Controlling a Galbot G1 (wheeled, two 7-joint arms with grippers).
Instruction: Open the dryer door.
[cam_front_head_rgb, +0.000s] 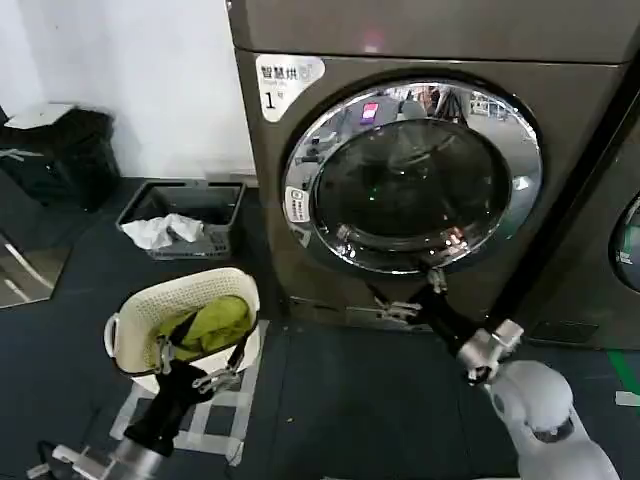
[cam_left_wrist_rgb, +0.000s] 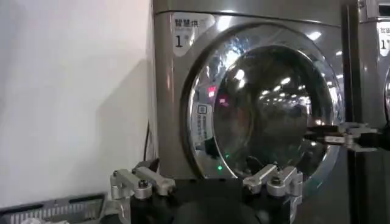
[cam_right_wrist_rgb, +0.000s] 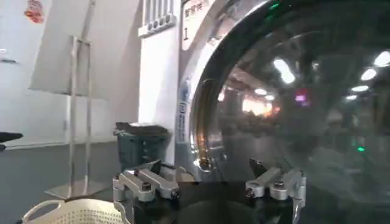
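Observation:
The dryer door (cam_front_head_rgb: 415, 175) is a big round porthole with a wide chrome rim and dark glass, sitting flush in the grey machine front; a white sticker (cam_front_head_rgb: 297, 204) is on its rim. My right gripper (cam_front_head_rgb: 420, 293) is open at the door's lower rim, just under the glass. In the right wrist view the right gripper (cam_right_wrist_rgb: 204, 163) is spread wide with the door (cam_right_wrist_rgb: 292, 103) close ahead. My left gripper (cam_front_head_rgb: 195, 368) hangs open above the laundry basket, holding nothing. The left wrist view has the left gripper (cam_left_wrist_rgb: 204, 161) facing the door (cam_left_wrist_rgb: 268, 103) from farther off.
A white laundry basket (cam_front_head_rgb: 135, 315) with green cloth stands on the floor at the left front. A grey crate (cam_front_head_rgb: 215, 200) holding white cloth and a black bin (cam_front_head_rgb: 60, 150) stand by the wall. A neighbouring machine (cam_front_head_rgb: 600, 250) adjoins on the right.

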